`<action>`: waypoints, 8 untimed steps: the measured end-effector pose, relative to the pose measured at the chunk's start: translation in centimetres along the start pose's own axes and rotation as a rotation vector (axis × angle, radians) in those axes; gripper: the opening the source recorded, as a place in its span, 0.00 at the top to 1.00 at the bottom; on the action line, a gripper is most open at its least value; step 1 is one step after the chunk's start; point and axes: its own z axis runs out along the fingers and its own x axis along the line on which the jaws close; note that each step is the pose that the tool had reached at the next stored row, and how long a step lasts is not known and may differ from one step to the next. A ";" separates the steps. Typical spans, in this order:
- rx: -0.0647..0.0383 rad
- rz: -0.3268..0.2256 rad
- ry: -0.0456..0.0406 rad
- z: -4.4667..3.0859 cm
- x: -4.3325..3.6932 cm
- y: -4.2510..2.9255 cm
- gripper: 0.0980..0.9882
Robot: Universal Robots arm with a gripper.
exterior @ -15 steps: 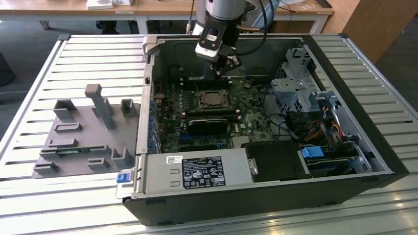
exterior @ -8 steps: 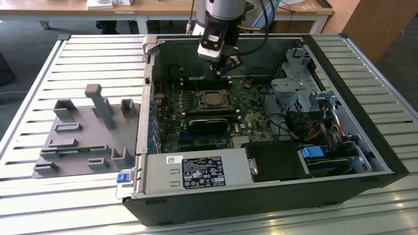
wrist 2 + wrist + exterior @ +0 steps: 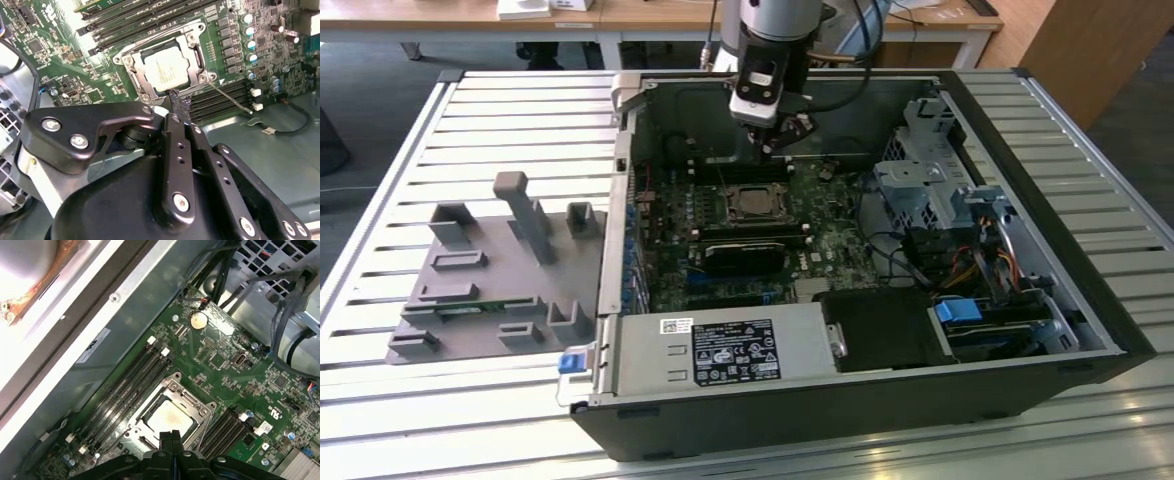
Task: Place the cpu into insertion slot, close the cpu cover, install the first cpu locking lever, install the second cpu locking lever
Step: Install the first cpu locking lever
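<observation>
silver cpu cover edge — gripper close beside it

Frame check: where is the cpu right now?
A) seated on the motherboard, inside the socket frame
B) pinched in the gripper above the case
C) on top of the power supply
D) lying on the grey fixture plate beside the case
A: in the second wrist view the cpu lies flat on the motherboard, framed by the cpu cover, with the gripper at the frame's edge.

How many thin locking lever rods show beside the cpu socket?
1: the lever slants away from the cpu cover corner in the second wrist view; another may be hidden behind the gripper.
</observation>
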 end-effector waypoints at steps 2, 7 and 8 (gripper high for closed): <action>0.000 -0.016 0.0002 0.00 0.00 0.00 0.99; 0.002 -0.056 0.0007 0.01 0.00 0.00 0.99; 0.002 -0.064 0.0008 0.01 0.00 0.00 0.99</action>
